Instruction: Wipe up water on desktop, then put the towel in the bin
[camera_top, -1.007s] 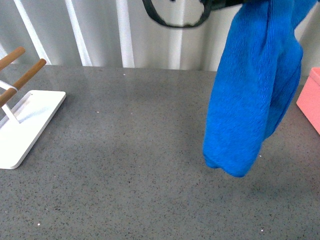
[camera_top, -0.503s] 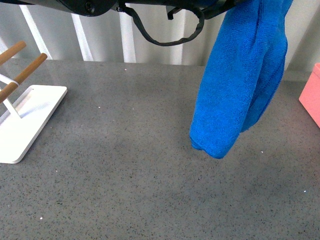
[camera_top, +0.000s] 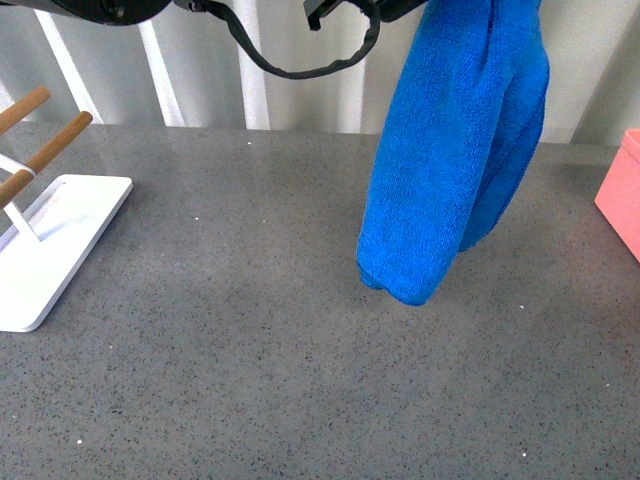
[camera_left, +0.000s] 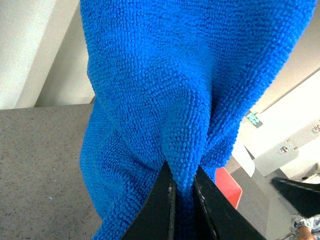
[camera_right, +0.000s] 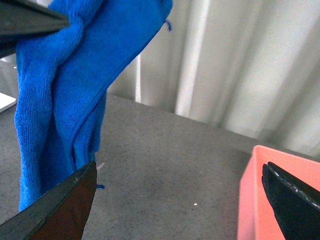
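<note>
The blue towel (camera_top: 455, 150) hangs in thick folds above the grey speckled desktop (camera_top: 250, 330), its low end clear of the surface. My left gripper (camera_left: 183, 192) is shut on a pinch of the towel (camera_left: 185, 100); in the front view the gripper itself is out of frame at the top. The pink bin (camera_top: 622, 195) shows at the right edge. My right gripper (camera_right: 180, 200) is open, with the towel (camera_right: 60, 90) beside one finger and the bin (camera_right: 270, 195) by the other.
A white rack base (camera_top: 50, 245) with wooden bars (camera_top: 45, 150) stands at the left. A black cable (camera_top: 300, 60) loops down at the top. A white ribbed wall (camera_top: 200, 70) backs the desktop.
The hanging towel has swung leftward across the front view, away from the bin, and its low end sits a little higher.
</note>
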